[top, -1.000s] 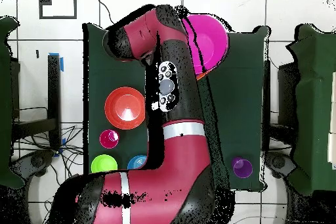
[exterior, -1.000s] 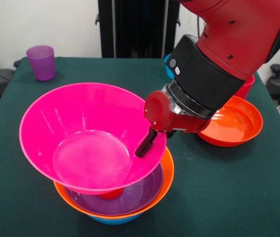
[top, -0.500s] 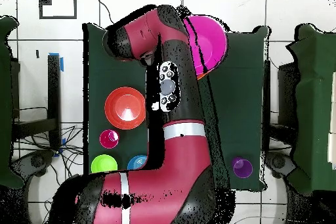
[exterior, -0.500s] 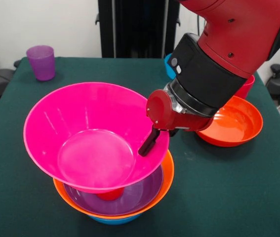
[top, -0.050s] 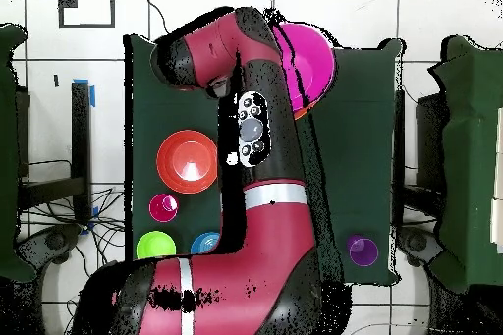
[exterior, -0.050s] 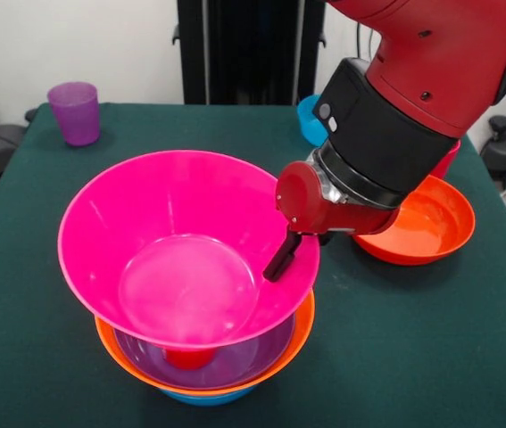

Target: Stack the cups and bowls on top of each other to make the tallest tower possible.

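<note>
My gripper (exterior, -0.050s: 286, 254) is shut on the right rim of the large pink bowl (exterior, -0.050s: 181, 259), with one dark finger showing inside the wall. The pink bowl is tilted and sits over the tower. That tower is an orange bowl (exterior, -0.050s: 302, 323) holding a purple bowl (exterior, -0.050s: 257, 346), with a blue bowl (exterior, -0.050s: 203, 398) peeking out underneath. A red cup (exterior, -0.050s: 188, 358) stands in the purple bowl, under the pink bowl's base. Whether the base touches the cup is hidden. In the overhead view the pink bowl (top, -0.050s: 314, 61) shows beside the arm.
A purple cup (exterior, -0.050s: 75, 112) stands at the far left corner. A red-orange bowl (exterior, -0.050s: 422, 223) lies to the right, a red cup (exterior, -0.050s: 444, 160) and a blue bowl (exterior, -0.050s: 309, 120) behind the arm. Overhead, a green bowl (top, -0.050s: 155, 247) sits near the base.
In the front view the gripper has carried the pink bowl to the right, so it now sits more squarely over the orange and purple bowls.
</note>
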You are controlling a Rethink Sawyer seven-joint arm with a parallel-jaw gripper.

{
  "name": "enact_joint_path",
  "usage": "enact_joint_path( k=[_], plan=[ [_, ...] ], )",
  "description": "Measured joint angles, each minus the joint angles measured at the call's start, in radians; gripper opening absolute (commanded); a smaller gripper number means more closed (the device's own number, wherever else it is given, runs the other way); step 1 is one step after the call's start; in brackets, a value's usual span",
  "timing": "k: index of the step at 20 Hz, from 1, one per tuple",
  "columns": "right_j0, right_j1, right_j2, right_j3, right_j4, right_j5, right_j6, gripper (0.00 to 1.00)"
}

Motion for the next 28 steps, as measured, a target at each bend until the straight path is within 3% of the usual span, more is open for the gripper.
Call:
enact_joint_path(
  k=[28],
  plan=[
    [0.013, -0.002, -0.003, 0.001, 0.020, -0.001, 0.000, 0.00]
  ],
)
